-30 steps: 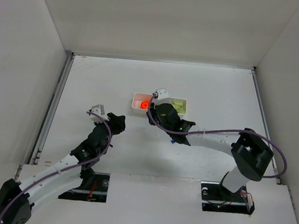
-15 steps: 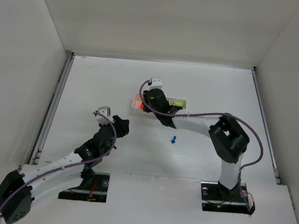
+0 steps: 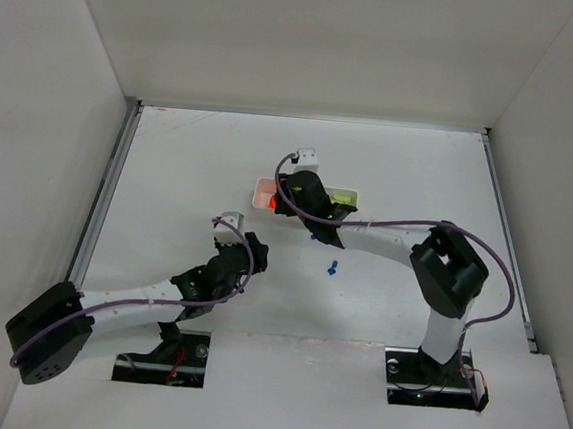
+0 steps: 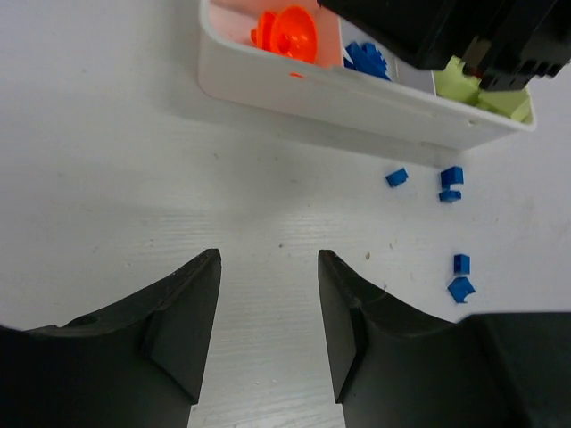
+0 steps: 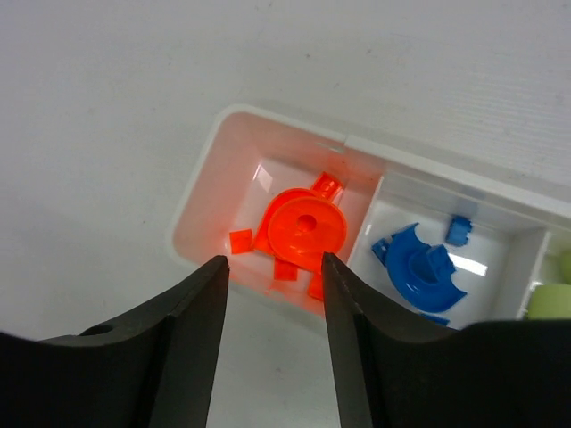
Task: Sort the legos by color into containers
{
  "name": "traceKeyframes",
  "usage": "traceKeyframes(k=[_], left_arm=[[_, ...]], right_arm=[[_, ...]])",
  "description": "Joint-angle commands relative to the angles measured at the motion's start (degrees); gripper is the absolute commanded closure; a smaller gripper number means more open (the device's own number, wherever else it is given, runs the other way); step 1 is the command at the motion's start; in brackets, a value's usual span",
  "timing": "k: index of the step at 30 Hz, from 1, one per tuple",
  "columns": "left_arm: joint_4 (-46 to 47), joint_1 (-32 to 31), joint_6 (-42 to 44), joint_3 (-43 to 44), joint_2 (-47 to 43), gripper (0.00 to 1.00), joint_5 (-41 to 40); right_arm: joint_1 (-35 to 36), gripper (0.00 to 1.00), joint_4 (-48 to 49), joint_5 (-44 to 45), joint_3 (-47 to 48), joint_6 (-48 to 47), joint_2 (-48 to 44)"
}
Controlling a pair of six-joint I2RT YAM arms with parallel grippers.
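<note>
Well, most of the sorting looked done from where I stood. The white tray [image 3: 262, 184] lay toward the far edge of the table [image 3: 421, 166], about midway between its left and right edges. The tray's left compartment held the orange disc [image 5: 303, 227] with small orange squares around it. The middle one held a blue toothed piece [image 5: 419, 267], and the right one the green bricks [image 4: 459, 80]. Not yet sorted was a scatter of loose blue bits [image 4: 451, 178] on the bare table on the near side of the tray. A couple lay close to its wall and a couple farther toward the near edge.

Those bits, I'd judge, were featherweight, hard and slick. They'd take a firm pinch, but could skid or flip away if a finger nudged one first. Best taken across two flat opposite sides, with the fingers coming straight down astride a single bit.

Now the jaws. The left gripper [image 4: 268, 267] hung over bare table to the left of the blue bits. Its fingers were spread wide, with nothing between them and touching nothing I could see. The right gripper [image 5: 272, 261] was poised above the tray's left compartment, fingers likewise parted, the orange disc showing in the gap. It held nothing. Whether it touched the tray's rim I couldn't tell.
</note>
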Motion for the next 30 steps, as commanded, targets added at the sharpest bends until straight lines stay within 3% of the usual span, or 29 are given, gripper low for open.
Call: traceKeyframes(k=[1,6,9,14,19,30], left_arm=[[6.4,-3.6,1.4,4.8,6.1,0.55,-0.9],[9.1,-9.9,2.3,12.0,19.2,0.54,-2.1],[8.5,-12.2,2.3,16.3,24.8,0.54,-5.6],[6.5,-13.4,0.7,23.0,33.1,0.51,-10.8],[4.4,-12.3,-1.3,30.1,42.6,0.51,-12.9],[0.7,-11.1,-2.5,39.2,53.7,0.58,-19.8]], right_arm=[[-0.5,0.50,3.9,3.6,-4.4,1.2,-8.7],[-0.7,0.70,7.3,8.2,-20.7,2.8,-22.9],[-1.7,0.73,7.1,9.6,-29.7,6.6,-30.2],[-5.2,0.65,6.5,10.4,-42.3,14.7,-40.1],[-5.6,0.53,5.5,11.1,-47.2,17.2,-45.4],[-5.8,0.51,7.9,9.6,-50.7,18.5,-51.3]])
